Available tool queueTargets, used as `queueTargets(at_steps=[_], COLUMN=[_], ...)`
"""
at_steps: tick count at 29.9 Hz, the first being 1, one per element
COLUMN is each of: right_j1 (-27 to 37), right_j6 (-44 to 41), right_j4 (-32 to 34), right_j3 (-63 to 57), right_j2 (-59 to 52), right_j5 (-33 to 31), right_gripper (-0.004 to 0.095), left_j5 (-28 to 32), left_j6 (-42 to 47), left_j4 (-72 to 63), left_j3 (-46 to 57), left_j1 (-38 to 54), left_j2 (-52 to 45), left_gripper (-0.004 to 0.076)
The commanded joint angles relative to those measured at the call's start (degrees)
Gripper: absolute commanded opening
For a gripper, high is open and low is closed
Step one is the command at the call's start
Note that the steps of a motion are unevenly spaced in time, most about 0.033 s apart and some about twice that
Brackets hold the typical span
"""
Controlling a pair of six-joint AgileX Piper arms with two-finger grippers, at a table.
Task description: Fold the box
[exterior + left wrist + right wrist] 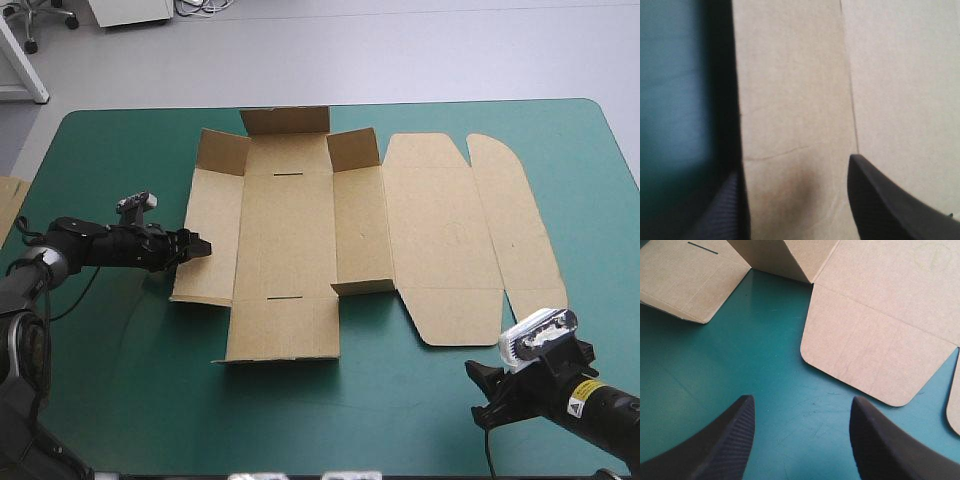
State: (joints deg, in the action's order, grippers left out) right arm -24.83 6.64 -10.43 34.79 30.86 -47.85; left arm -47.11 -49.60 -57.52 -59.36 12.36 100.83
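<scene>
Left gripper [198, 245] is the one that matters. It sits low at the left edge of the box [290, 240], pointing right toward the box's middle. Its fingers [875, 200] stand apart w/ the left side panel [210, 235] running between them in the left wrist view: one finger over the board, the other at the panel's outer edge by the teal-green cover [120, 160]. Touching or not, can't tell; nothing clamped yet.

Box lies mid-table, mostly flat, long axis left-to-right: tray part toward the left arm, lid [440, 230] w/ its rounded flaps toward the right. Left panel's fold line runs near-to-far, i.e. across the gripper's line of approach. My read: next move = pinch that panel and swing it up and inward.

Right gripper [482, 392] is well apart from the job, at the table's near right, fingers open over bare cover, holding nothing. Nearest board to it is the lid's rounded near flap [865, 355], just ahead.

Risk, imo: board slides rightward if pushed w/o a firm pinch.
</scene>
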Motion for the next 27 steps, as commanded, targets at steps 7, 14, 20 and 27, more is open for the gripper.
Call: queueTargets(at_steps=[7, 14, 20, 27], right_j1=[0.0, 0.0, 0.0, 0.0], right_j6=[-0.6, -1.0, -1.8, -1.8], right_j4=[-0.4, -0.4, -0.4, -0.3], right_j3=[2.1, 2.1, 2.1, 2.1], right_j2=[0.5, 0.5, 0.5, 0.5], right_j5=[4.9, 5.7, 5.7, 5.5], right_gripper=[0.0540, 0.0540, 0.0540, 0.0540], left_j5=[-6.0, -1.3, 1.1, 0.6], left_j6=[-1.8, 0.1, 3.2, 4.4], left_j4=[-4.2, -0.3, 3.2, 4.1], left_j3=[-5.0, -5.0, -5.0, -6.8], left_j1=[-3.1, -8.8, -10.1, -10.1], left_j2=[-1.9, -1.9, -2.0, -2.2], left_gripper=[0.0364, 0.0340, 0.0045, -0.0010])
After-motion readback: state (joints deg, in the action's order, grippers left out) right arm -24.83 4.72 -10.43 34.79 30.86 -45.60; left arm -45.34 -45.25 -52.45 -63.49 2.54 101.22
